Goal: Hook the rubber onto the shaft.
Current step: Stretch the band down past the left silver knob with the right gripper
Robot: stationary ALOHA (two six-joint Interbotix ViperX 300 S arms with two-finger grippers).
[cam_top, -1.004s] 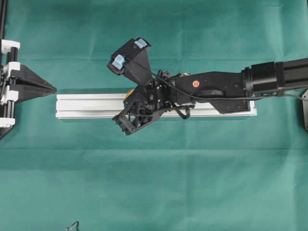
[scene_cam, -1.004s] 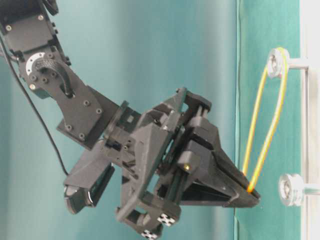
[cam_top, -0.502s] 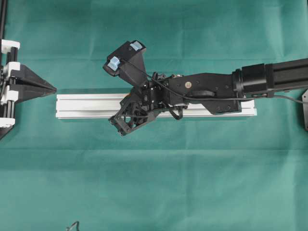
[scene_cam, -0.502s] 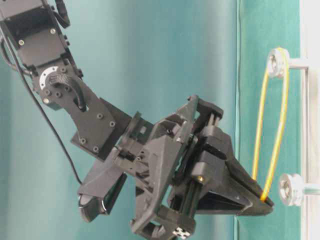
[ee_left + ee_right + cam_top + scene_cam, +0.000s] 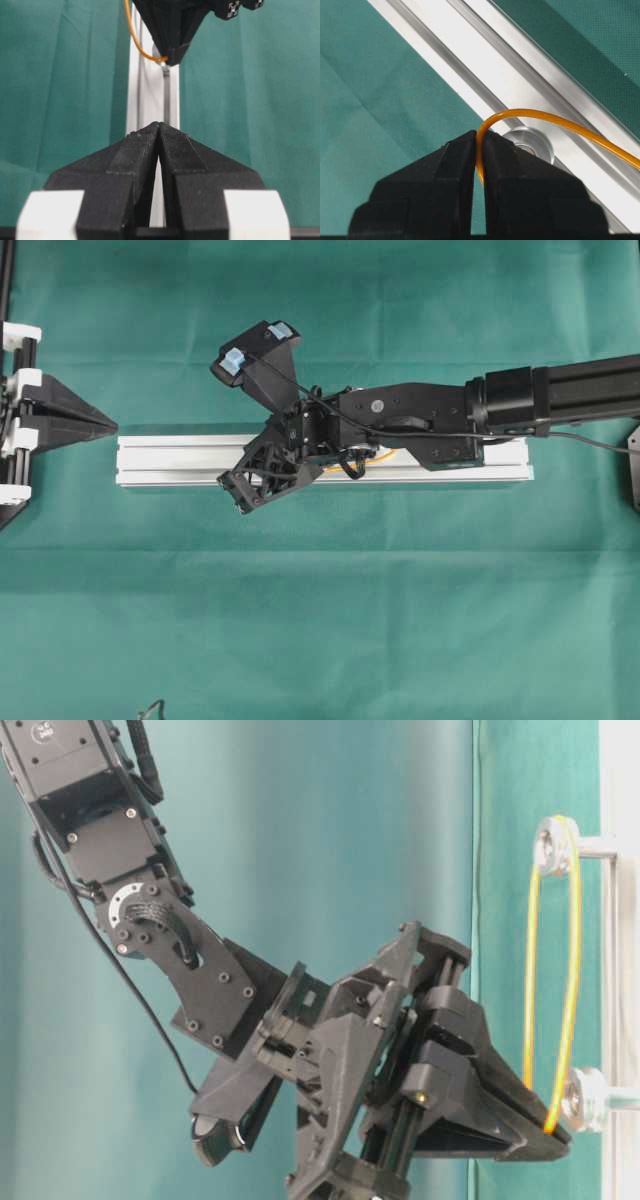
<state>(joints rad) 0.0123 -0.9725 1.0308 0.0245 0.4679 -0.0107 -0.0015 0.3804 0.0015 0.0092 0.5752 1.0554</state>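
The rubber (image 5: 560, 950) is a thin orange loop stretched taut in the table-level view. Its far end is hooked around a grooved silver shaft head (image 5: 553, 845) at about 2 o'clock in that frame, and its near end is pinched in the right tool (image 5: 555, 1132) at about 4 o'clock. The two strands run nearly parallel between those ends. A second shaft head (image 5: 583, 1098) stands just beside the pinched end, at 1 o'clock from the tool tip; whether the band already touches it is hard to say from this angle.

In the right wrist view the rubber (image 5: 530, 117) rises from between the clenched black fingers (image 5: 450, 175), arches over and runs off toward 4 o'clock. The silver shaft head (image 5: 532, 145) sits just beyond the fingertips, on the aluminium rail (image 5: 485, 65), which crosses the frame diagonally.

From overhead, the right tool (image 5: 238, 502) reaches in from 3 o'clock and hangs over the rail (image 5: 170, 460), near its middle. A sliver of orange (image 5: 375, 452) shows under the wrist. The rail lies lengthwise on the green cloth of the counter (image 5: 320, 620).

The left tool (image 5: 108, 426) sits at 9 o'clock, apart from the rail's end. In its own camera its jaws are clenched on nothing (image 5: 159, 126) and point along the rail (image 5: 150, 95) toward the right tool (image 5: 172, 60), which holds the rubber (image 5: 137, 42) at 12 o'clock.
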